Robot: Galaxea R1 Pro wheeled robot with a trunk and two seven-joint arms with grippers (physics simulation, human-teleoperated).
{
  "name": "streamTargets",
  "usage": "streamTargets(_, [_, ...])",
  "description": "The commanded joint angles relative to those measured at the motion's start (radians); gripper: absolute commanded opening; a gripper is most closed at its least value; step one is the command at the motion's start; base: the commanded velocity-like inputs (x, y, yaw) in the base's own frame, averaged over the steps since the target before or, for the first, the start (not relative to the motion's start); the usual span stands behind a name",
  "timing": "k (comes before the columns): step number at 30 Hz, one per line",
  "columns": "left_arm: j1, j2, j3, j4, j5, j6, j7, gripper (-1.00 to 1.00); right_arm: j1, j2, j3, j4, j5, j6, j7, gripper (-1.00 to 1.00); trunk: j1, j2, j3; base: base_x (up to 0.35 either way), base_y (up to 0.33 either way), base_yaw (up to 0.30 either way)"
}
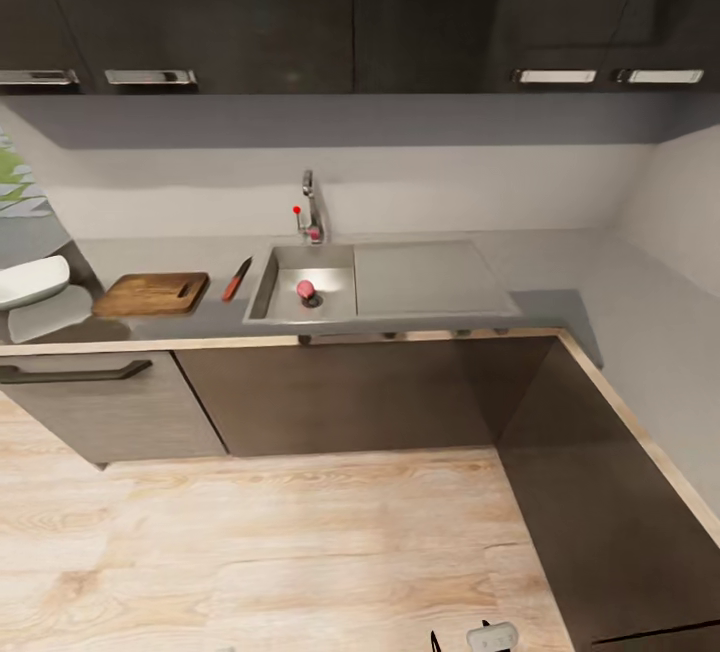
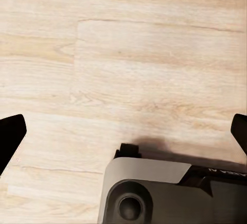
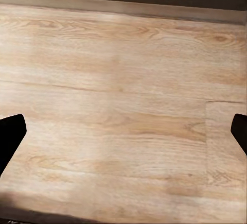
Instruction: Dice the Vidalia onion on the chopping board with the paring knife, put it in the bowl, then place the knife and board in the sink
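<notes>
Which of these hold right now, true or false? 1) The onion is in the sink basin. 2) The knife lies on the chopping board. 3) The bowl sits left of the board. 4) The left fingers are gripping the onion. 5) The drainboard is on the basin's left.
1) True: the Vidalia onion sits in the sink basin, by the drain.
2) False: the paring knife lies on the countertop, between the chopping board and the sink.
3) True: the bowl is left of the board, at the head view's edge.
4) False: the left gripper is open and holds nothing, with wood floor beneath.
5) False: the drainboard is on the basin's right.
</notes>
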Motion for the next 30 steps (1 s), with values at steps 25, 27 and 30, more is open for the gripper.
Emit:
streamTargets(25, [-0.001,-0.008,-0.008,-0.421,0.0,0.8,0.015,1.0,-0.001,-0.001,-0.005,0.001,0.011,-0.002,-0.008,1.0,0.001,-0.002,-0.002,0.171,0.0,0.0])
streamTargets(27, [-0.001,0.004,-0.008,-0.574,-0.002,0.959,0.017,1.0,-0.001,-0.001,-0.005,0.001,0.011,-0.002,-0.008,1.0,0.001,-0.002,-0.002,0.001,0.0,0.0])
streamTargets(30, [-0.001,0.017,-0.007,-0.803,-0.004,1.165,0.027,1.0,-0.001,-0.001,-0.006,0.001,0.011,-0.002,-0.008,1.0,0.001,-0.002,-0.002,0.0,0.0,0.0])
